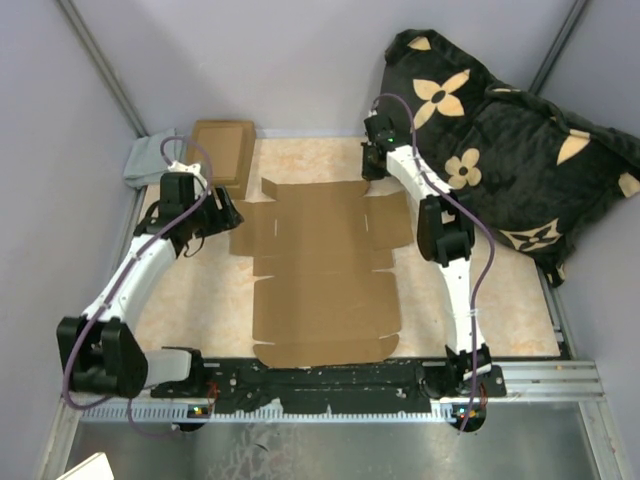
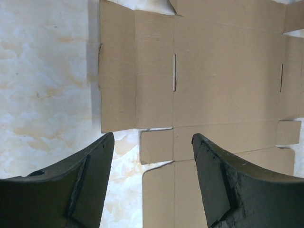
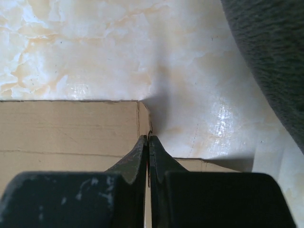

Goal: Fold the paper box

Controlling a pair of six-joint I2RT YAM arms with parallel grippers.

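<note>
Paper box (image 1: 320,270) lies flat and unfolded, centre of table (image 1: 190,295). Left gripper (image 2: 152,137) hovers over its left flaps, jaws wide apart, holding nothing. Right gripper (image 3: 148,138): fingers pressed together, tips at the far-right flap edge; pinch unclear.

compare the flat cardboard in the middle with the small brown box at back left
The paper box lies unfolded and flat; the small box is closed up. The paper box spreads wider, mid-table; the small box sits in the far left corner. Both are plain brown cardboard.
</note>
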